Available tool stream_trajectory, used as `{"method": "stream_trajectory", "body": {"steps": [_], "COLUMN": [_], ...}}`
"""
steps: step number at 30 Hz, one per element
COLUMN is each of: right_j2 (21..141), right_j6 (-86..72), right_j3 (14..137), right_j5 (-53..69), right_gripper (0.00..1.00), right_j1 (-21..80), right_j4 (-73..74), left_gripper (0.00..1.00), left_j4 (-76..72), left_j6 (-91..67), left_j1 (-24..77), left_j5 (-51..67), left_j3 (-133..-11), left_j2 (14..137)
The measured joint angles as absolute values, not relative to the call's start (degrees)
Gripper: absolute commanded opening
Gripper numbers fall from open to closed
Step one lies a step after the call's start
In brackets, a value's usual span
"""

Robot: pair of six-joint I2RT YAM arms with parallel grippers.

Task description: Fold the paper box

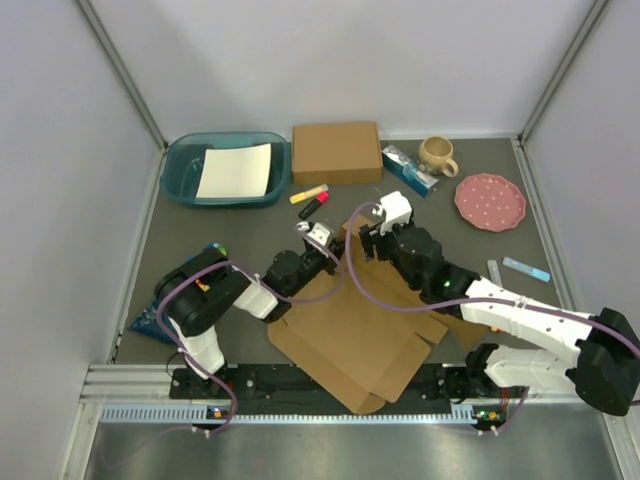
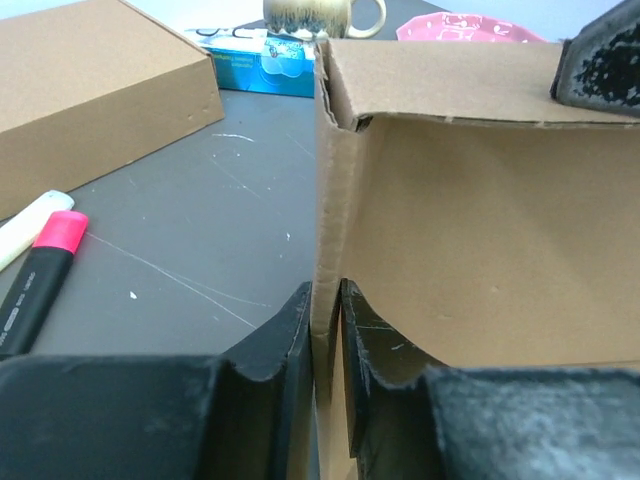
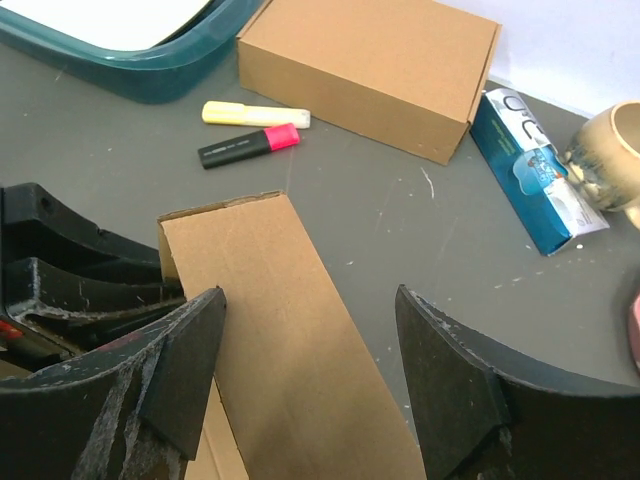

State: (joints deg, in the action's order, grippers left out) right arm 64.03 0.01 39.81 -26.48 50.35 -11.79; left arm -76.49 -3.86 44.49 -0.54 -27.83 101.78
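Paper box (image 1: 350, 345) lies mostly flat on the desk (image 1: 200, 235), just in front of our arm bases, with one flap raised. Our left hand (image 2: 325, 305) pinches that upright flap's edge. Our right hand (image 3: 310, 310) is spread wide astride the flap, gripping nothing.

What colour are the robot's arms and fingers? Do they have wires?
The left arm and right arm have black joints and white shells. Purple cables loop along them. The fingers are black, curved and scuffed grey.
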Motion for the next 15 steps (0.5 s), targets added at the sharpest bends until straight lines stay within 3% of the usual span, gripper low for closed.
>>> {"method": "stream_trajectory", "body": {"steps": [2,7,15], "right_j2": [64.0,64.0,64.0], "right_j6": [-0.3,-0.3,-0.3], "right_j3": [39.8,39.8,39.7], "right_j5": [-25.8,-25.3,-25.1], "right_gripper": [0.69,0.70,0.70], "right_j1": [50.3,50.3,50.3], "right_j4": [-12.0,-11.9,-11.9], "left_gripper": [0.36,0.51,0.50], "left_j4": [-76.3,-76.2,-75.4], "left_j6": [-3.7,-3.2,-1.9], "left_j1": [44.6,44.8,44.8], "left_j5": [-0.8,-0.8,1.1], "left_j3": [-27.5,-27.1,-26.5], "left_j2": [101.8,101.8,101.0]}}
